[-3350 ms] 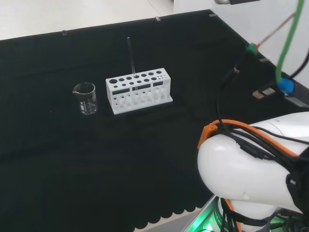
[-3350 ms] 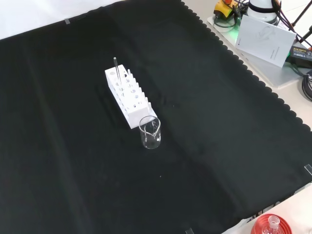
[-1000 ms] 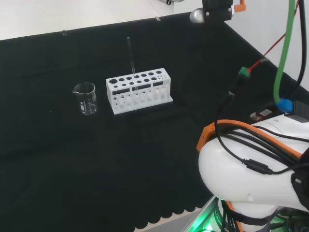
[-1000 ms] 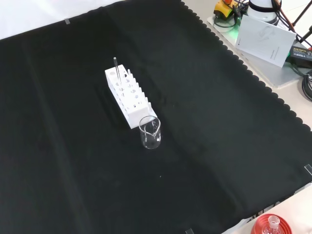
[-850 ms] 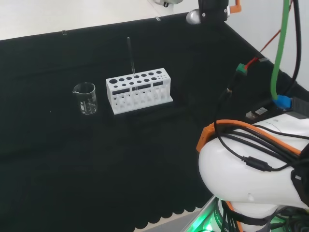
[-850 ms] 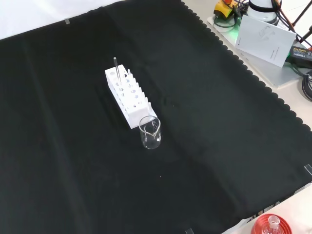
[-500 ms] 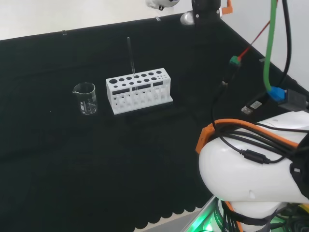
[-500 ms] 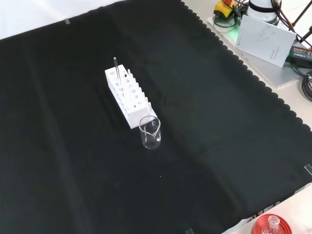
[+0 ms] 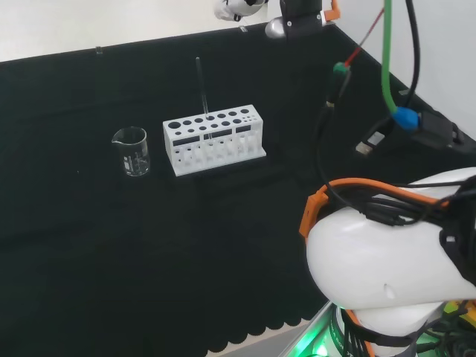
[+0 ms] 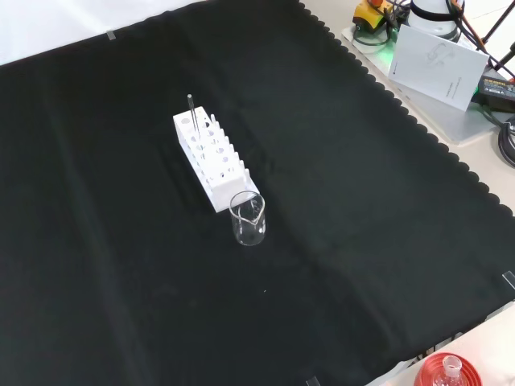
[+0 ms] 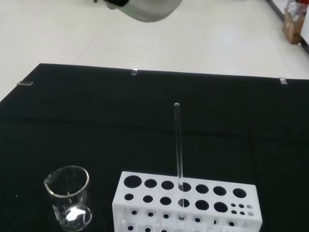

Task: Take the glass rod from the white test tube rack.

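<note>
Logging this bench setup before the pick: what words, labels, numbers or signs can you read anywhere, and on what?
None can be read.
Beaker: faint markings on the glass, too small to read.
White test tube rack: no print visible.
Glass rod: no markings.
White sheet at the front view's top right: faint mark, unreadable.

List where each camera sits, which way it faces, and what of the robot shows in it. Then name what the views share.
Head view: behind and above the arm's base, looking over the white link at the bench.
Front view: opposite side, looking down on the cloth; robot base at top right.
Wrist view: at the wrist, facing the rack from above; blurred part of the hand at the edge.
Shared: rack, rod and beaker.
</note>
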Robot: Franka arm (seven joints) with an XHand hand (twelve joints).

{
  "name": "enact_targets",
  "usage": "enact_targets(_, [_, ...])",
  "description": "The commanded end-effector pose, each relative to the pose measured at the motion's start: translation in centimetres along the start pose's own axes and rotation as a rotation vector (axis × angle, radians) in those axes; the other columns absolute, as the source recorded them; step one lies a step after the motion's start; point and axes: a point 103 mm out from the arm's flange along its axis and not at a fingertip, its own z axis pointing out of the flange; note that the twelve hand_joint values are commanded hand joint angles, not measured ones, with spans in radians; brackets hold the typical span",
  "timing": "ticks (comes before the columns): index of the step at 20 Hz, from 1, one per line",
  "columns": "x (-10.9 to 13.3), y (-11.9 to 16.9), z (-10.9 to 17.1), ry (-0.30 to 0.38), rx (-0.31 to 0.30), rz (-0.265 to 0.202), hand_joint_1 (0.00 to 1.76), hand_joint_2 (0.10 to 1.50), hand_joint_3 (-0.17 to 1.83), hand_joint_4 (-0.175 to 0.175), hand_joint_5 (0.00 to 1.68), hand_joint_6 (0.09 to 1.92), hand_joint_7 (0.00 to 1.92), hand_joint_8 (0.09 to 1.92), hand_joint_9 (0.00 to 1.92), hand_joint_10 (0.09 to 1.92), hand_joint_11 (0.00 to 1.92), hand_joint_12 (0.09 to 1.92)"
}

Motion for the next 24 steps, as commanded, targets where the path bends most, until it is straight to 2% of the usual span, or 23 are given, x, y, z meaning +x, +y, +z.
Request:
enact_targets(1, [-0.2,3.5,0.9,0.012,0.02,-0.04,1.1,0.98,-0.17,-0.175,0.95,0.78,1.12,0.63,1.21,0.48,1.11,1.01])
enact_targets(14, [-0.5,9.6,4.8,0.04,0.091,-0.097,1.1,0.98,-0.17,-0.175,0.95,0.79,1.14,0.62,1.24,0.46,1.15,0.99])
enact_targets(24, [-0.5,12.8,7.2,0.043,0.14,-0.111,1.11,0.98,-0.17,-0.175,0.95,0.79,1.14,0.62,1.24,0.45,1.15,0.98])
